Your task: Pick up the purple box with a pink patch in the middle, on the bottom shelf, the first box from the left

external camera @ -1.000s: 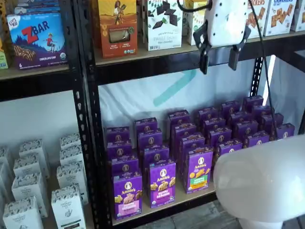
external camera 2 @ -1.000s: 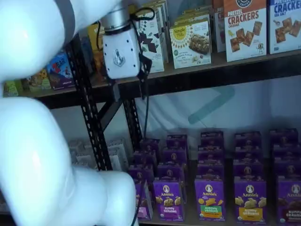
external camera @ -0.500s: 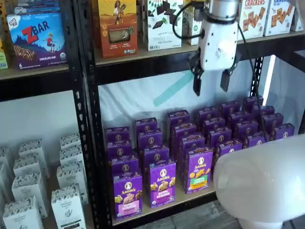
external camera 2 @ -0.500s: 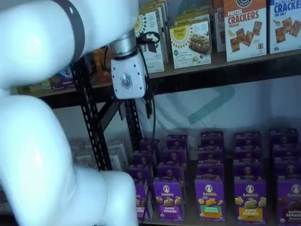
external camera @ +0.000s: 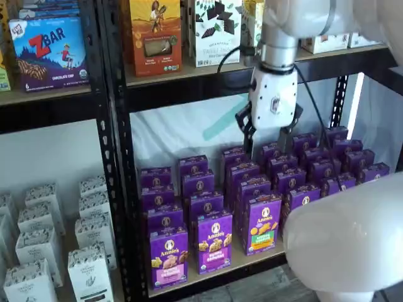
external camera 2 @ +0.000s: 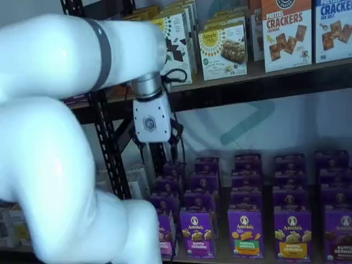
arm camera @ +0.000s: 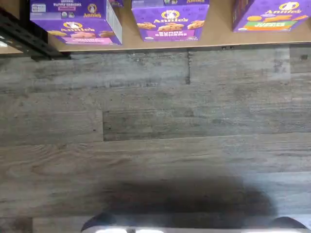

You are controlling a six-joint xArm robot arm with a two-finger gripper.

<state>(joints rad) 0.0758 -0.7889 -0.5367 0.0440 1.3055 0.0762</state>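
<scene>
The purple box with the pink band stands upright at the front left of the bottom shelf. It also shows in the wrist view, at the edge of the tan board. In a shelf view it is partly hidden behind my arm. My gripper hangs in front of the rear rows of purple boxes, well above and to the right of the pink-band box. Its two black fingers stand apart with a plain gap, holding nothing. It also shows in a shelf view.
A purple-band box and a green-band box stand right of the pink one, with several rows behind. A black perforated upright stands at the left, white boxes beyond it. My white arm link fills the lower right. Grey wood floor lies below.
The gripper has come down and to the left, from the upper shelf's level to in front of the purple boxes. Its fingers stay apart.
</scene>
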